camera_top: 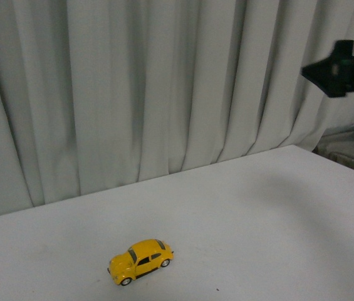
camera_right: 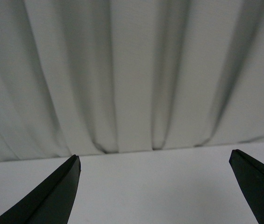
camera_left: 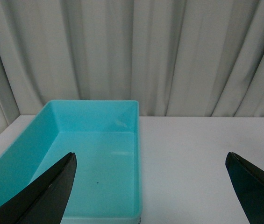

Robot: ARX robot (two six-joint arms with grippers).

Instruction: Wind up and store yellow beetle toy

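Note:
The yellow beetle toy (camera_top: pixel 140 261) stands on its wheels on the white table (camera_top: pixel 258 207), near the front edge and left of centre. Neither wrist view shows it. My left gripper (camera_left: pixel 150 158) is open with nothing between its black fingers (camera_left: pixel 52 191); it hangs over the table beside a turquoise bin (camera_left: pixel 24 154). My right gripper (camera_right: pixel 155 156) is also open and holds nothing, facing bare table and the curtain. High at the right of the front view, part of the right arm (camera_top: pixel 343 68) shows, far from the toy.
The turquoise bin is a shallow rectangular tray with nothing in it, seen only in the left wrist view. A pale pleated curtain (camera_top: pixel 164 88) closes off the back of the table. The table's right edge (camera_top: pixel 336 164) drops off toward a dark area.

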